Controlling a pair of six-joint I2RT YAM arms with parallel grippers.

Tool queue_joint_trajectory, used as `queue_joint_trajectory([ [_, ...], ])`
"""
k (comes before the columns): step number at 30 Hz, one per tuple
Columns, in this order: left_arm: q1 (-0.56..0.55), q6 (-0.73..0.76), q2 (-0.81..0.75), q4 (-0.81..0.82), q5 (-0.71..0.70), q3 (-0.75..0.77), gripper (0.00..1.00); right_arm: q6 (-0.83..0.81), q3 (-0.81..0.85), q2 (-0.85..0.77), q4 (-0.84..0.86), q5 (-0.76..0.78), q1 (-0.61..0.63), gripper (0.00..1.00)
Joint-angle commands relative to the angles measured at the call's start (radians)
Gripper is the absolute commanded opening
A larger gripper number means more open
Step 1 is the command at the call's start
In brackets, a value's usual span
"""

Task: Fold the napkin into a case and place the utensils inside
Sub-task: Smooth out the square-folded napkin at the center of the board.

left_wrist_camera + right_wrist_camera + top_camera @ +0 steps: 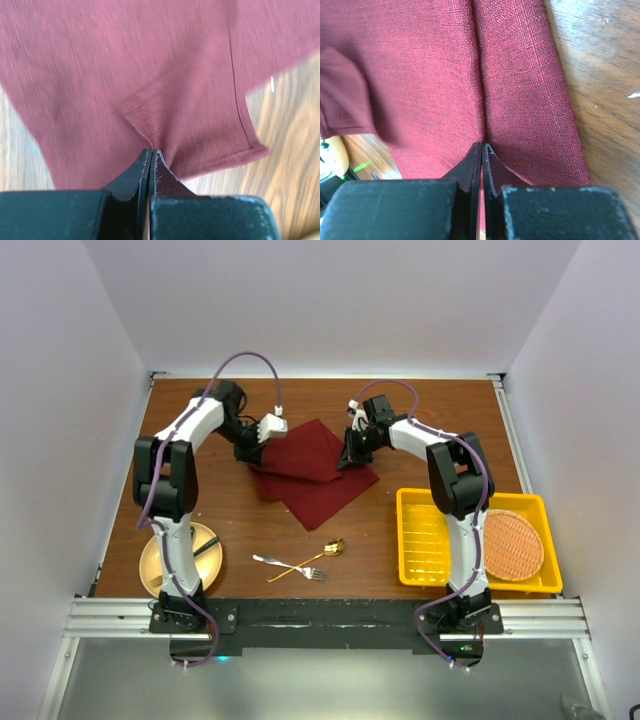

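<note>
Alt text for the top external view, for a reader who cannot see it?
Over a wooden table, the left pincer and right pincer each pinch an opposite side of a partly folded maroon napkin. Nearer the arm bases lie a crossed silver fork and gold spoon; a yellow tray holding an orange mat sits at right.

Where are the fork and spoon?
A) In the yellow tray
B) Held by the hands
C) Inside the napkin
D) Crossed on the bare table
D: the fork and spoon lie crossed on the table, nearer the arm bases than the napkin.
</note>
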Motion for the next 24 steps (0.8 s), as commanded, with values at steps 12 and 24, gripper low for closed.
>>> queue_joint_trajectory([
  [12, 0.197, 0.242, -0.293, -0.018, 0.14, -0.164, 0.46, -0.014, 0.025, 0.016, -0.007, 0.055, 0.003, 0.0],
  [24, 0.023, 0.005, -0.356, 0.211, 0.125, -0.344, 0.47, -0.02, 0.03, 0.014, -0.015, 0.046, 0.001, 0.0],
])
